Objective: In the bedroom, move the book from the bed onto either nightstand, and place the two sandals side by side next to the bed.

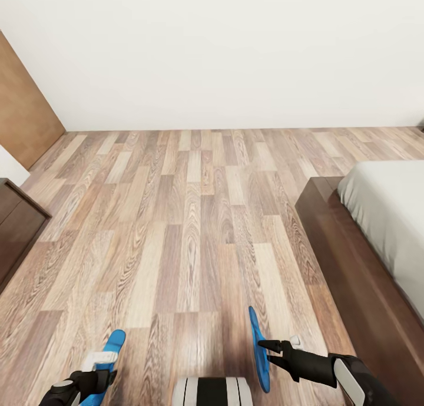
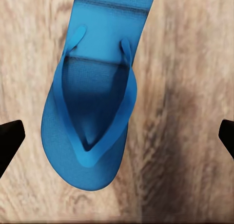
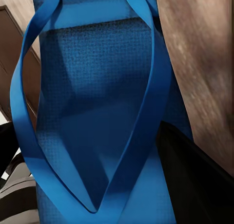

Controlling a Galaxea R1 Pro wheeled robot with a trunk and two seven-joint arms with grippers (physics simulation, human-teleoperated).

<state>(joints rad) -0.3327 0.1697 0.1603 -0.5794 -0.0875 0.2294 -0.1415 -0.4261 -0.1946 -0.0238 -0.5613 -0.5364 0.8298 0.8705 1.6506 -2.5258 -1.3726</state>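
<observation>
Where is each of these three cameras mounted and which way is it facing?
Head: up high, looking down over the floor and bed; both arms show, each with a sandal.
Left wrist: behind the open left end effector, above the left sandal lying on the floor.
Right wrist: close on the right sandal held in the right end effector.
Shared: both sandals.

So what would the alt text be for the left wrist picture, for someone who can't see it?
A bright blue flip-flop sandal lies flat, straps up, on the brown wood-plank floor, seen from directly above. The two black fingertips of the left pincer stand wide apart at either edge, touching nothing.
</observation>
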